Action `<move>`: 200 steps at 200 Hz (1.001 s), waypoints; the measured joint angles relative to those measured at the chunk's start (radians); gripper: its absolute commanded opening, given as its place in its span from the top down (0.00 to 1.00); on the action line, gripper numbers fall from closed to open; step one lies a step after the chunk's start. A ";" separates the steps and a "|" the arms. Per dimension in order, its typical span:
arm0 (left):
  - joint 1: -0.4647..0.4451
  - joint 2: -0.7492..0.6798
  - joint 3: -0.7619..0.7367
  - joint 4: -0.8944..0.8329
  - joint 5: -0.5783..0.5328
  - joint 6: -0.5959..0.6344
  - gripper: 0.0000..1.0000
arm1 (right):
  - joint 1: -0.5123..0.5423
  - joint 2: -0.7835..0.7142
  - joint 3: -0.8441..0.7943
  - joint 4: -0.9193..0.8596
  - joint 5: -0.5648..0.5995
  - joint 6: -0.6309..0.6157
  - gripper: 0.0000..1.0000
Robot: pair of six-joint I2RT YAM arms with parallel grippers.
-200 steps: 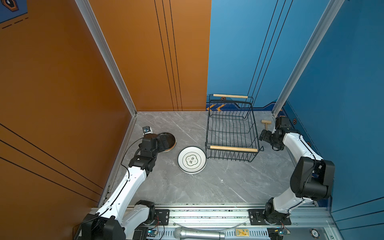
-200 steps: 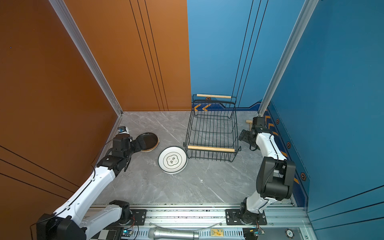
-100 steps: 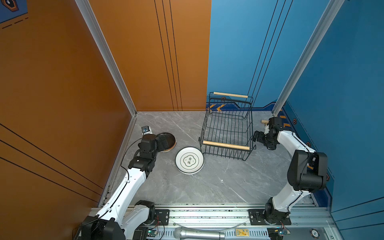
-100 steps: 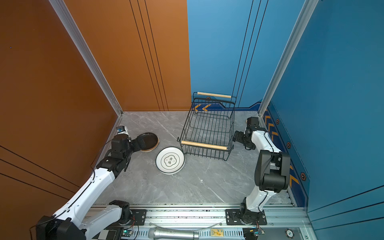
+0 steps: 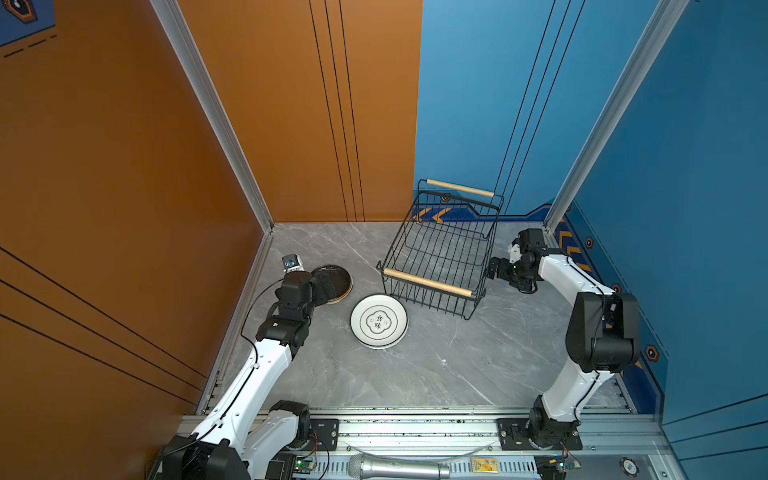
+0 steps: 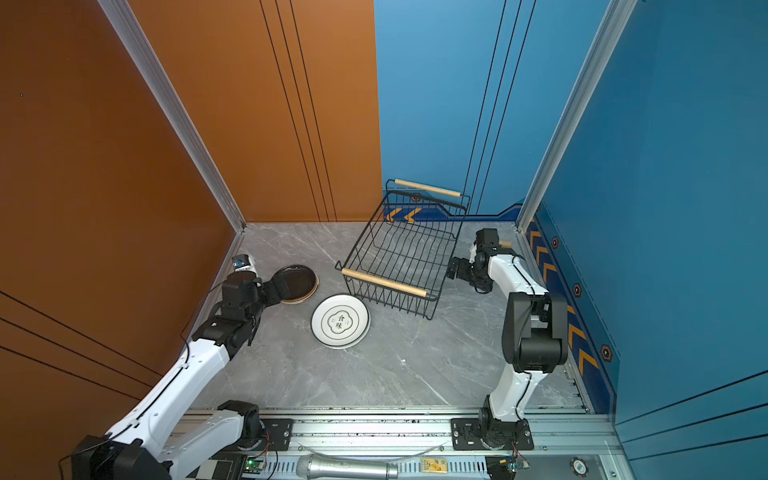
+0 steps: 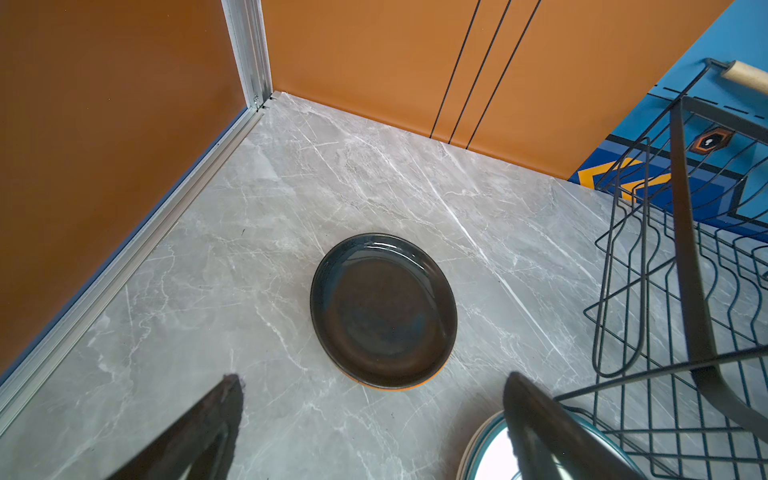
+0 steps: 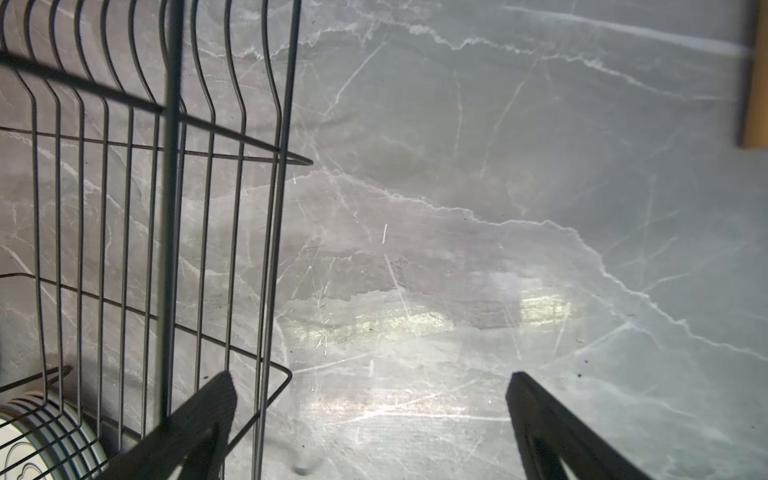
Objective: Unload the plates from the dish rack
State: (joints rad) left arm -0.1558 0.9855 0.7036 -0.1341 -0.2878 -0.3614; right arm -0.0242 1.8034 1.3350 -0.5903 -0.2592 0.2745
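The dish rack [image 5: 428, 281] [image 6: 384, 281], a black wire basket with wooden handles, stands askew and holds nothing. Left of it is a stack of small plates, a black one [image 5: 336, 280] [image 6: 299, 281] [image 7: 382, 309] on top and an orange edge under it. White plates [image 5: 379, 321] [image 6: 340, 321] [image 7: 486, 449] with a printed centre lie stacked by the rack's near handle. My left gripper [image 5: 323, 286] [image 6: 276, 289] [image 7: 372, 377] hangs open over the black plate's edge. My right gripper [image 5: 494, 268] [image 6: 453, 268] [image 8: 370, 376] is open, with the rack's side wires [image 8: 266, 249] just inside one finger.
Orange walls close the left and back, blue walls the right. The floor is grey marble [image 5: 436, 365]. A small wooden piece [image 8: 754, 83] lies by the right wall behind my right arm. A microphone [image 5: 399, 467] rests on the front rail.
The rack has slid left and turned, its near handle swinging toward the white plates, which shifted slightly left. My right gripper moved left along with it. The left arm has barely moved.
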 measured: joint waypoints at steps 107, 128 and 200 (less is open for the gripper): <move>0.001 -0.070 -0.153 0.215 -0.015 0.095 0.02 | -0.011 -0.004 -0.024 0.050 0.079 0.005 0.00; 0.003 -0.075 -0.211 0.317 -0.054 0.138 0.02 | -0.032 -0.049 -0.071 0.095 0.105 0.018 0.00; 0.026 0.025 -0.327 0.658 -0.101 0.277 0.02 | -0.059 -0.217 -0.331 0.418 0.189 0.021 0.00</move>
State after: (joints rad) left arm -0.1303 1.0103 0.3771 0.5243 -0.3889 -0.0849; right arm -0.0834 1.5860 1.0039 -0.1726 -0.0700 0.2951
